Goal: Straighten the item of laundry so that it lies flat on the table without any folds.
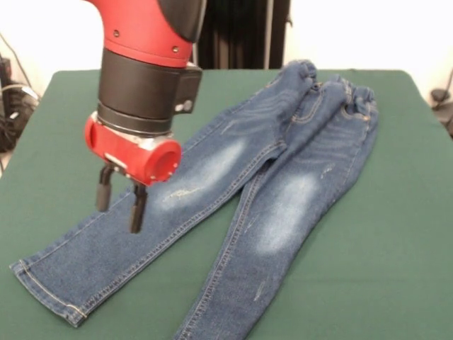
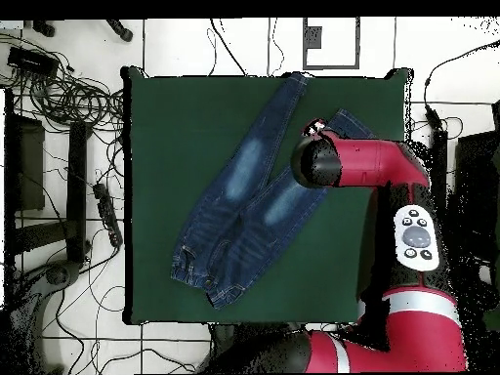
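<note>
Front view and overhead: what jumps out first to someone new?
The red and black arm fills the front view's upper left, its gripper hanging open with two black fingers over the lower part of one leg of the jeans. The jeans lie spread diagonally across the green table, both legs apart, whitish patches on the thighs. Overhead, the arm reaches in from the table's right edge over that same leg.

A red arm [image 1: 145, 28] with a black wrist band, a red round collar and black-fingered tool [image 1: 121, 200].
</note>
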You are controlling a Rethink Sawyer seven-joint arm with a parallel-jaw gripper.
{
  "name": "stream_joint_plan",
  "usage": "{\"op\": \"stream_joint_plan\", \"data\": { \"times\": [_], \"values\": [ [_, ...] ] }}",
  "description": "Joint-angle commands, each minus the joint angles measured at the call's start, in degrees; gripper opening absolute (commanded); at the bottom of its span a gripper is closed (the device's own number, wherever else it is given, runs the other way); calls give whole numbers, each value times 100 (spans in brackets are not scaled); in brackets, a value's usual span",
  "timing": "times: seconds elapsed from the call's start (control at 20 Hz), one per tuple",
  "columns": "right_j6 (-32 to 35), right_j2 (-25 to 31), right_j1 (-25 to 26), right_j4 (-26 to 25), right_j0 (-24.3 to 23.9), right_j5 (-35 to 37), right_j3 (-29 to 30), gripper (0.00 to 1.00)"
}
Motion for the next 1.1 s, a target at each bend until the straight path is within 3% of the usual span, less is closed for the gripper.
{"op": "stream_joint_plan", "data": {
  "times": [0.05,0.7,1.1],
  "values": [
    [-327,644,289,149,392,519,606,100],
    [-144,651,935,25,457,-135,284,100],
    [881,-75,1159,98,949,-731,27,100]
  ]
}}
